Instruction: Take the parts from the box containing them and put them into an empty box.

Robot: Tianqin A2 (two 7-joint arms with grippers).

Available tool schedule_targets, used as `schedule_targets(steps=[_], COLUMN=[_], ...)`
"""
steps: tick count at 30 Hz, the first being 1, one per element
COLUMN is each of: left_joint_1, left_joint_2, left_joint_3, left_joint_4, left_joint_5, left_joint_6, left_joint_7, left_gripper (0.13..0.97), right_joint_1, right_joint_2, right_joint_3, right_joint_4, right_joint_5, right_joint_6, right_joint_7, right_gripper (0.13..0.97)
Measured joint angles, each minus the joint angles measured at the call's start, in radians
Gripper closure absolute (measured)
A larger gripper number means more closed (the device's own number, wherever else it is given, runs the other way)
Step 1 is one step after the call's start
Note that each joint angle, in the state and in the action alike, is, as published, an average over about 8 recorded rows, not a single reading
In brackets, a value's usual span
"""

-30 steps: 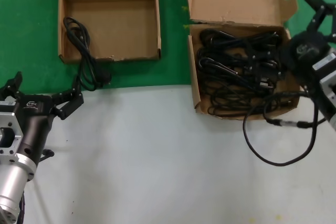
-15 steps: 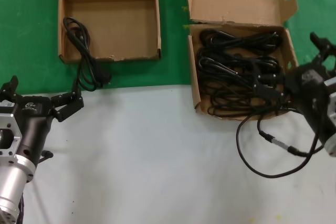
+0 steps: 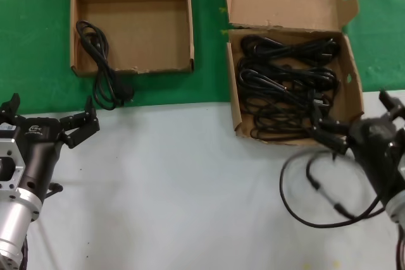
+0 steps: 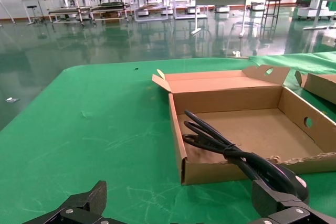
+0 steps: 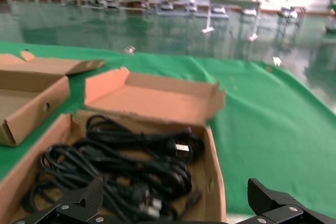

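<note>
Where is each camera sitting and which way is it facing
Head view: on the robot's head, looking down at the table; shows the left gripper, right gripper, the short-flap box and the cord box.
Left wrist view: on the left wrist, looking level across the green cloth into the short-flap box with one cord; its own fingertips show.
Right wrist view: on the right wrist, facing the cord box; its own fingertips show.
Shared: all see both boxes.

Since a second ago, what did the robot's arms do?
The right end effector pulled back off the full box toward the robot, empty and open, its own cable trailing. The left end effector barely moved. Boxes and cords stayed put.
</note>
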Motion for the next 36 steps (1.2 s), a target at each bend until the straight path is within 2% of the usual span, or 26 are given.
schedule_targets(steps=[36], left_joint_1=[0.001], left_joint_2=[0.000], left_joint_3=[0.000], left_joint_4=[0.000], left_joint_5=[-0.001], left_joint_6=[-0.001], left_joint_7=[0.000], left_gripper=[0.132], right_joint_1=[-0.014], right_joint_2=[-0.011], right_joint_3=[0.004], right_joint_4=[-0.010], right_joint_5=[0.010], right_joint_6=[0.011], right_joint_7=[0.018], right_gripper=[0.129])
